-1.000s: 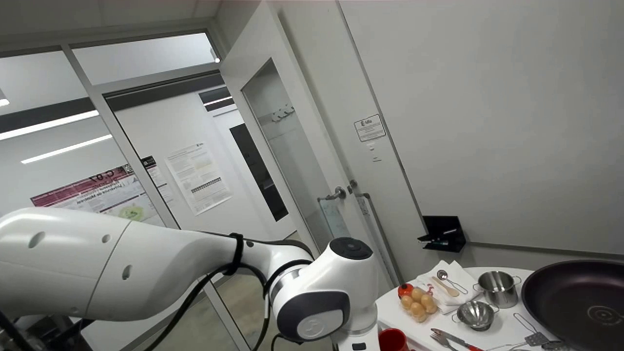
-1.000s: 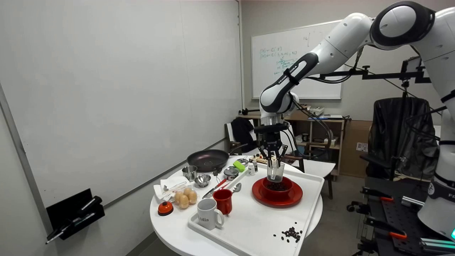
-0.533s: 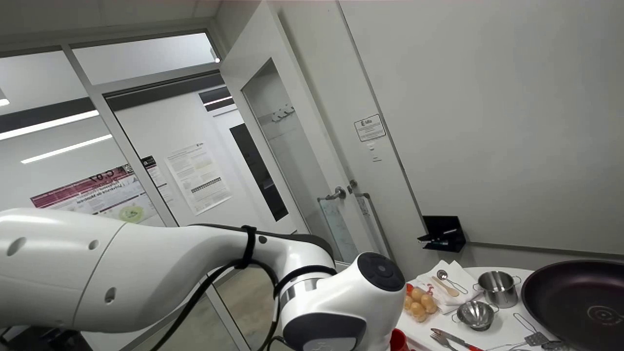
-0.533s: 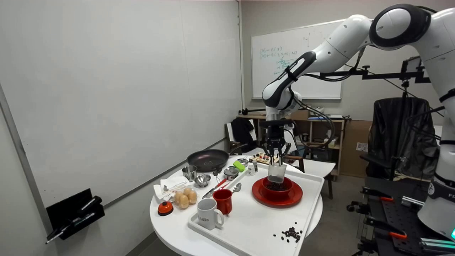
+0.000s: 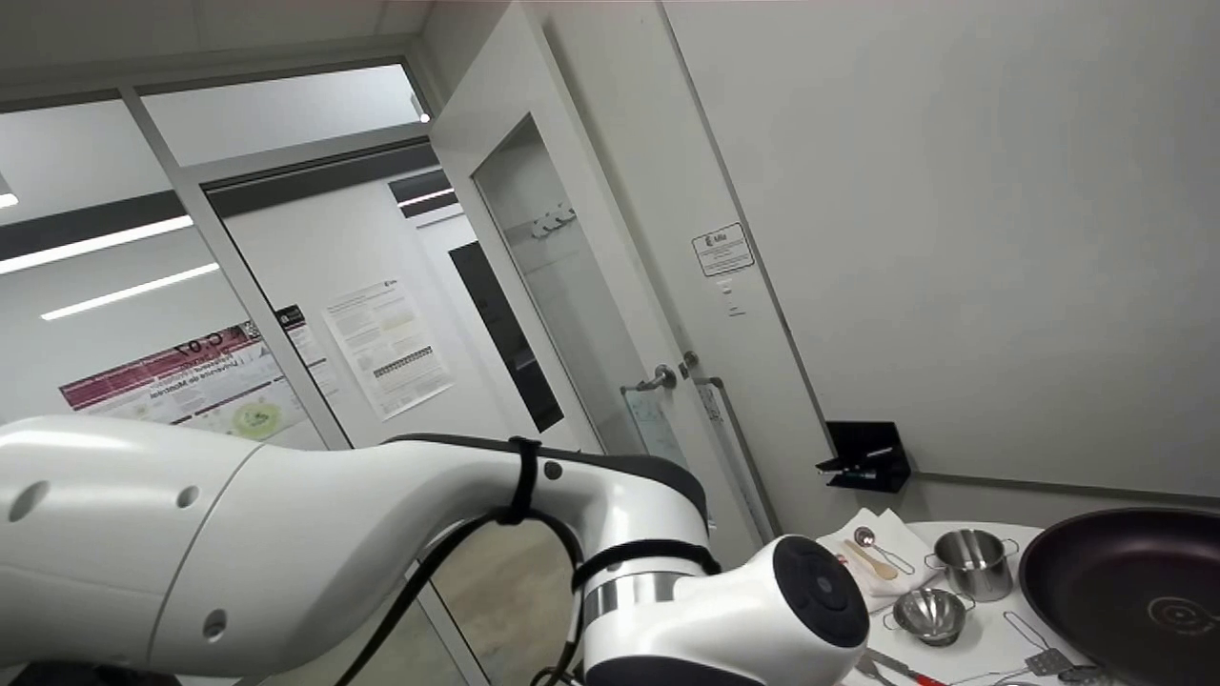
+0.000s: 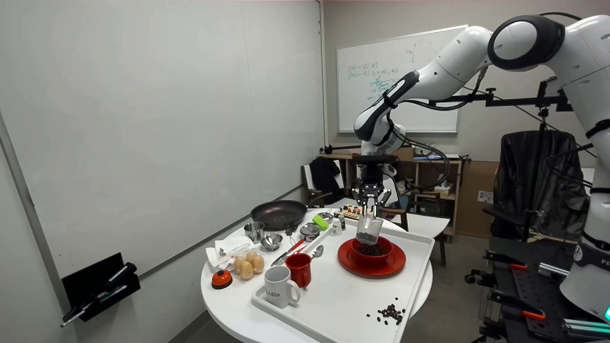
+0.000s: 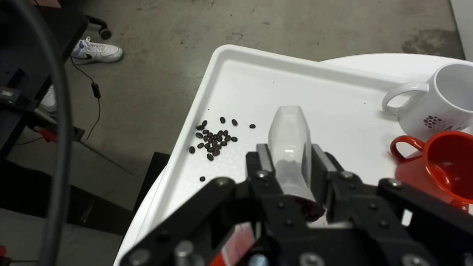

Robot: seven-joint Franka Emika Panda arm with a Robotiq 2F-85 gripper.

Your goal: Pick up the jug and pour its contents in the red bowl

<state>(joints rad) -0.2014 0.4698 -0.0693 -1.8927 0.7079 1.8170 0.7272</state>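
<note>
The jug [image 6: 369, 229] is clear plastic, with something dark grey low inside it. It hangs slightly tilted over the back part of the red bowl [image 6: 371, 260]. My gripper [image 6: 371, 212] is above the bowl, pointing down. In the wrist view, my gripper [image 7: 292, 159] is shut on the jug's translucent handle [image 7: 290, 136]. Dark beans show between the fingers, and I cannot tell whether they are in the jug or the bowl. The red bowl holds dark beans and stands on a red plate [image 6: 350, 267]. Gripper, jug and bowl are out of view in an exterior view.
A white tray [image 6: 333, 295] carries the plate, a white mug [image 6: 279, 288], a red mug [image 6: 299, 271] and loose beans [image 6: 391, 312]. Eggs [image 6: 247, 267], steel pots [image 6: 255, 232] and a big dark pan [image 6: 279, 214] are beyond the tray.
The arm has shifted sideways, rightward in one exterior view, and now covers the eggs and red mug in an exterior view. The jug has tilted slightly, staying in the gripper above the bowl.
</note>
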